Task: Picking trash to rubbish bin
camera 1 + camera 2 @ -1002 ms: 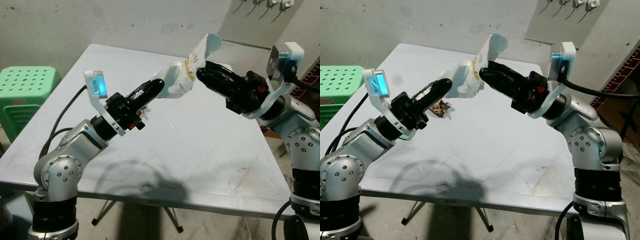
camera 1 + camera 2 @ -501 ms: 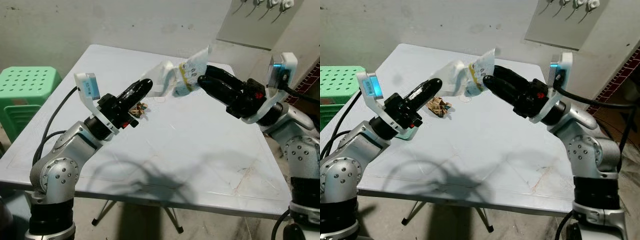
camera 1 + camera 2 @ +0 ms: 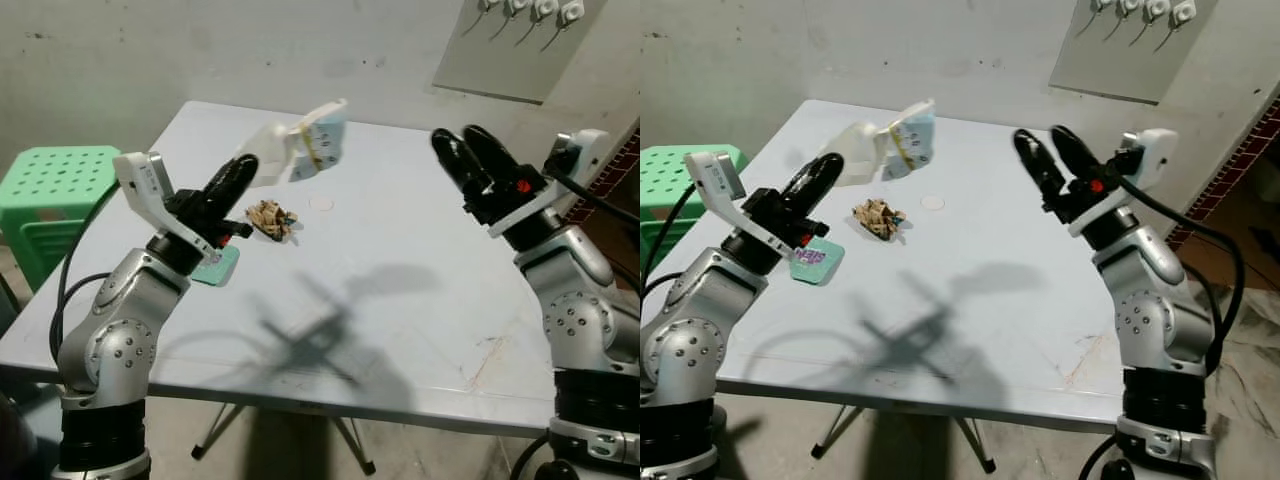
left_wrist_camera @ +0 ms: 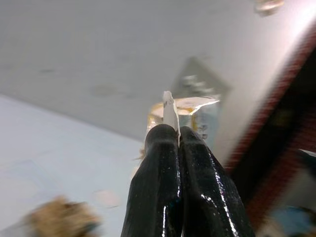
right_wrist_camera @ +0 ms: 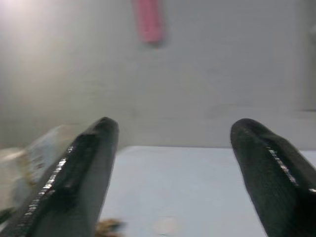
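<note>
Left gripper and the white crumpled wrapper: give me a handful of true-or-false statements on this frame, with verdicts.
1. The left gripper is shut on the white crumpled plastic wrapper. True.
2. The right gripper also grips the wrapper. False: its fingers are spread open and apart from the wrapper, holding nothing.
3. A small brown crumpled scrap lies on the pale blue-grey table. True.
4. The wrapper lies flat on the table. False: it is held up in the air above it.
5. A green plastic stool stands beside the table on the robot's left. True.
6. The teal flat packet is in the right gripper. False: it lies on the table under the left arm.
</note>
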You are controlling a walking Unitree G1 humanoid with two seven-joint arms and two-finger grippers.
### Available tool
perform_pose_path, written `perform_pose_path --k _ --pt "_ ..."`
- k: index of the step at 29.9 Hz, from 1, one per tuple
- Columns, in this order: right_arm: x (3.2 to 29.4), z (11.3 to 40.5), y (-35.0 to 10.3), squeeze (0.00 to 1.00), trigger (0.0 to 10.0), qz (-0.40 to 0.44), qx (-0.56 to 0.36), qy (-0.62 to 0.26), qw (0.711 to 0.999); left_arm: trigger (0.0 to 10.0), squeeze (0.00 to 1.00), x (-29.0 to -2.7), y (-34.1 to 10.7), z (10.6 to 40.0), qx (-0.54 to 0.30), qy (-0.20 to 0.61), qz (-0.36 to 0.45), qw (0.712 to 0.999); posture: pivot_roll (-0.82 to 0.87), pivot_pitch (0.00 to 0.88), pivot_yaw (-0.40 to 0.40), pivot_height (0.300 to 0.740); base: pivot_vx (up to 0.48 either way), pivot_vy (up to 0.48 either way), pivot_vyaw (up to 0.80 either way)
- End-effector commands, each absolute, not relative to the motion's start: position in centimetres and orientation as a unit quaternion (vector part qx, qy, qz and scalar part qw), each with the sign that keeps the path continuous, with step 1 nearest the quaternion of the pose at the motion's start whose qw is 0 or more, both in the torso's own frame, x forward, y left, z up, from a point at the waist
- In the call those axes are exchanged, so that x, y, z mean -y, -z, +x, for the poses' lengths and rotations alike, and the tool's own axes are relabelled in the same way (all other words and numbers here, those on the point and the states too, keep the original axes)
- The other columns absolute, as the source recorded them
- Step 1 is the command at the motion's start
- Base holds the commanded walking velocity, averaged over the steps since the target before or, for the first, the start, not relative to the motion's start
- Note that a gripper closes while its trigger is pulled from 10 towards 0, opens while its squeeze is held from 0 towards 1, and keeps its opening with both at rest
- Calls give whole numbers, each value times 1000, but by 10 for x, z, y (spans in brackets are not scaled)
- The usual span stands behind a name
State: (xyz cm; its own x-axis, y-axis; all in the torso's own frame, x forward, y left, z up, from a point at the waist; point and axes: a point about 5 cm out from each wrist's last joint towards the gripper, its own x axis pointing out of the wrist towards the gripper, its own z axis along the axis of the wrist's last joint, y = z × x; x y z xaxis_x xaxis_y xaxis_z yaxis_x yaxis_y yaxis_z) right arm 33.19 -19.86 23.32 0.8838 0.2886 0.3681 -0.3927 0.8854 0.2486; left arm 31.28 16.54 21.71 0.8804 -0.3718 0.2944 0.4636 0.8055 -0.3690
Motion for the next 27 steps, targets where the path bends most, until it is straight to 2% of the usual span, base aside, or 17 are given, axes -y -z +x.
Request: perform_pose_path --k 1,5,8,17,18,24,25,26,27 --pt "207 333 -228 1000 10000 152 159 -136 966 0 0 -162 -215 318 100 204 -199 953 73 7 -77 740 0 0 0" --pt "207 334 -218 1000 10000 148 147 -99 973 0 0 -161 -210 322 93 187 -192 959 71 3 -73 740 0 0 0" --pt "205 334 -208 1000 10000 118 140 -63 981 0 0 -157 -203 326 82 159 -150 972 69 6 -68 740 0 0 0" --pt "195 335 -184 1000 10000 88 103 -62 989 0 0 -167 -189 340 60 74 -40 995 60 37 -57 740 0 0 0" --pt "193 333 -178 1000 10000 80 94 -51 991 10000 0 -170 -188 343 56 56 -20 997 63 37 -58 740 0 0 0" --pt "185 326 -168 1000 10000 73 88 -51 992 10000 0 -175 -184 342 54 19 4 998 59 24 -50 740 0 0 0" --pt "183 323 -164 941 10000 67 88 -49 993 10000 0 -174 -181 337 65 11 11 998 57 19 -51 740 0 0 0" --pt "182 322 -164 941 10000 64 90 -49 993 10000 0 -173 -180 336 68 10 14 998 57 19 -51 740 0 0 0" --pt "180 321 -163 63 10000 68 92 -50 992 10000 0 -171 -177 335 68 14 17 997 55 14 -52 740 0 0 0"
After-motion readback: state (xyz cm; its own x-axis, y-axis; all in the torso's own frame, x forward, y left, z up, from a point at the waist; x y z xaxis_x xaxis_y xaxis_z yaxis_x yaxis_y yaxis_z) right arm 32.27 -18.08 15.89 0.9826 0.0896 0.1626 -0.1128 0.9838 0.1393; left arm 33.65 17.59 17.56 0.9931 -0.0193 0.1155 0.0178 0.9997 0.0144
